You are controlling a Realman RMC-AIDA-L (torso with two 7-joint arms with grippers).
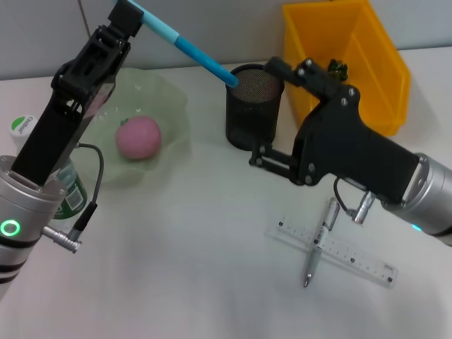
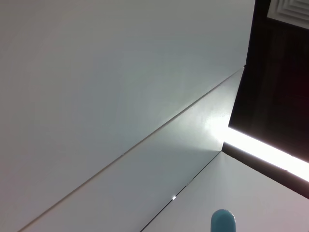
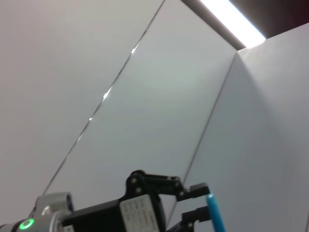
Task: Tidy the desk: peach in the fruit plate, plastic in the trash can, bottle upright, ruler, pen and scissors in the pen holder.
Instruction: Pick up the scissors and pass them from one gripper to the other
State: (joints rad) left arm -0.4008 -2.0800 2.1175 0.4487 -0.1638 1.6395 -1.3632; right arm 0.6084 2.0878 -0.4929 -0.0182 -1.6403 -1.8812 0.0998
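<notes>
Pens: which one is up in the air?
The blue pen, held by the left claw, tip well above the pen holder. The silver pen lies on the ruler.

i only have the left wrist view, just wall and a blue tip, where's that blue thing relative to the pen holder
Observer: The left gripper holds the blue item slanted, with its free end in the air, well above the pen holder.
Operator: is anything steadying the holder
Observer: The right gripper sits against the holder's right side; I can't tell whether it touches.
Operator: what's left on the table
Observer: A ruler with a silver pen lying across it, near the right arm.
</notes>
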